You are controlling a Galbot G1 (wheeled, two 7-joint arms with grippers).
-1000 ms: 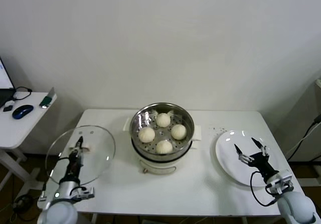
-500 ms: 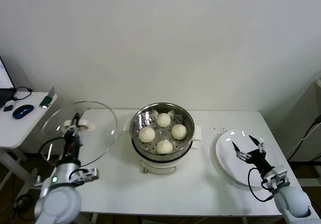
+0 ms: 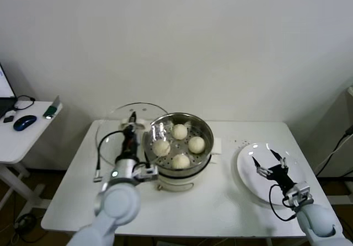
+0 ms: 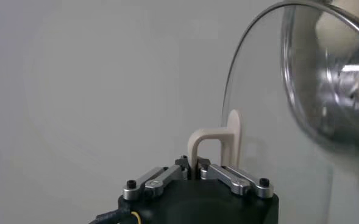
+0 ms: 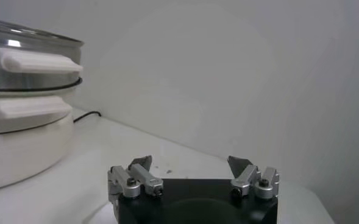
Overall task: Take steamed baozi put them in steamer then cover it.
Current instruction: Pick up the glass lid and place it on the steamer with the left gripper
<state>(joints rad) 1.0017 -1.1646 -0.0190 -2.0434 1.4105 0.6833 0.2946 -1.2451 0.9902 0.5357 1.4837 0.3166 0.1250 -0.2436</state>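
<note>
The steamer stands at the table's centre, four steamed baozi spaced apart on its perforated tray, so loading appears complete. The cover hangs tilted just beside the steamer's left rim, off the table, its handle pinched between the closed jaws of the left gripper; holding it by the handle keeps the glass clear for lowering. The left arm reaches up and forward from the table's near edge. The right gripper hovers over the white plate, jaws spread wide, holding nothing, well apart from the steamer.
</note>
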